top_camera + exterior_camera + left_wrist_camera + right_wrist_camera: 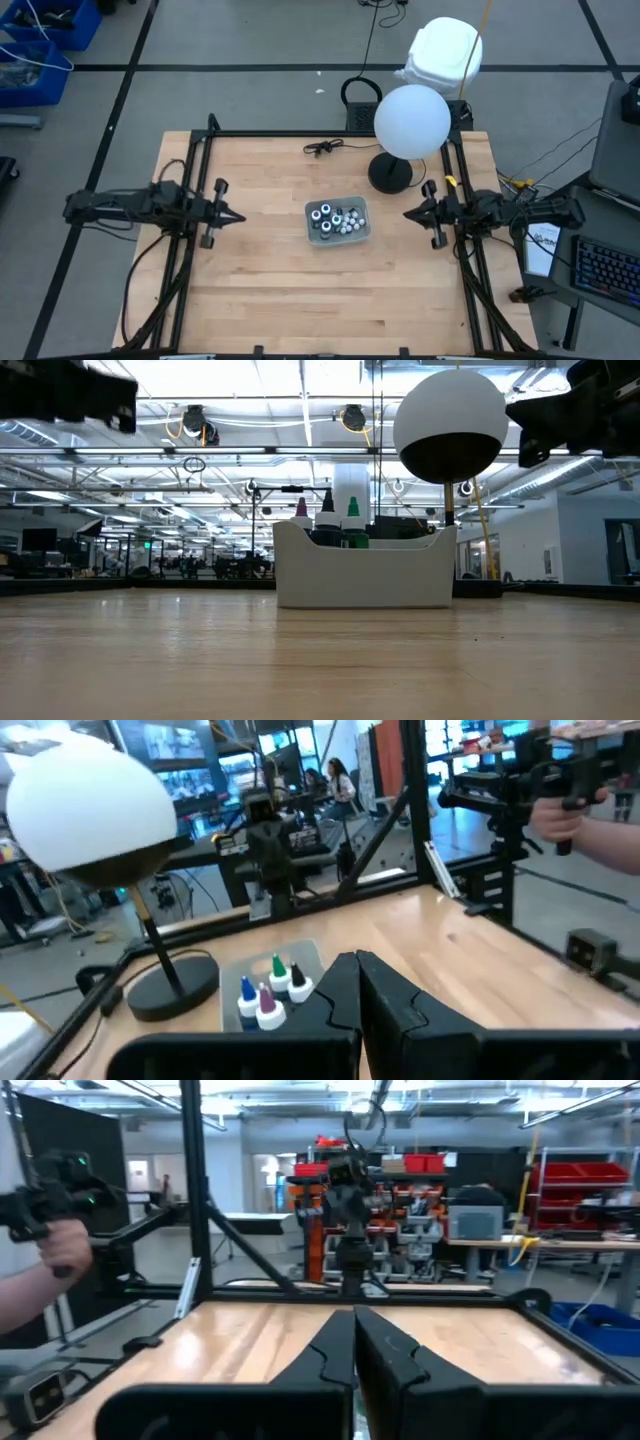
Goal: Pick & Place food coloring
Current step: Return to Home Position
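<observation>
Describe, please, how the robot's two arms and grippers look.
The left arm and right arm are slim, black and jointed, with black cables running from them. The left gripper and right gripper each have two dark, angular fingers tapering to a point.

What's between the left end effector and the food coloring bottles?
Nothing visible. Only bare table lies between the left end effector and the gray bin holding the food coloring bottles; its wall rings them.

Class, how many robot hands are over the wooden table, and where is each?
2. The dark two-finger left hand hangs left of the grey rectangular tray; the dark right hand hangs right of it. Both show fully.
</observation>
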You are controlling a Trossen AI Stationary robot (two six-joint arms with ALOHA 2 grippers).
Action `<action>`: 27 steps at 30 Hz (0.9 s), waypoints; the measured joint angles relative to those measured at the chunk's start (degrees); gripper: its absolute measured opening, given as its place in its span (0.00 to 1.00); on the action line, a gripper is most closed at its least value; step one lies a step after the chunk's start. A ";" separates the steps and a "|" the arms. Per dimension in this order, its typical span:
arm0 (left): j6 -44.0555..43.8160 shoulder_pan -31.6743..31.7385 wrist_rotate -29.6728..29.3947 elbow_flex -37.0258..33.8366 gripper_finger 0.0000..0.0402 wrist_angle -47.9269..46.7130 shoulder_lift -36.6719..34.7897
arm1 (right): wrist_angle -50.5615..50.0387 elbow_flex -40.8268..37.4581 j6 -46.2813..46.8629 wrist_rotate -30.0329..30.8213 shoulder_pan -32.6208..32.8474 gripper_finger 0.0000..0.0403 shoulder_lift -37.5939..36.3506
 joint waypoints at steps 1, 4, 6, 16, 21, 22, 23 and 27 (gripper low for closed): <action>0.04 -0.26 -0.02 2.32 0.00 -2.97 0.02 | 0.00 0.00 -0.10 0.00 -0.39 0.00 0.00; 2.14 -1.86 -1.59 5.68 0.00 -5.10 -0.12 | 0.02 0.00 -0.23 0.11 -1.33 0.00 0.00; 5.68 -3.18 -1.78 6.15 0.00 -4.97 -0.52 | 0.07 0.00 -0.55 0.11 -1.94 0.00 0.00; 10.97 -4.69 -12.31 -6.11 0.00 1.98 -0.52 | 4.36 0.00 4.66 -1.15 -5.17 0.00 0.00; 6.69 -4.59 -14.54 -12.34 0.00 5.52 -0.78 | 4.39 0.00 4.80 -4.43 -5.60 0.00 -0.02; 5.33 -4.47 -15.47 -12.32 0.00 5.54 -0.56 | 4.61 0.00 4.80 -4.17 -5.60 0.00 -0.05; 4.12 -4.26 -16.52 -12.32 0.00 4.75 -0.57 | 4.85 0.02 4.78 -3.83 -5.60 0.00 -0.09; 2.14 -4.04 -16.97 -12.32 0.00 3.24 -0.65 | 1.36 0.04 1.83 -2.83 -5.60 0.00 -0.13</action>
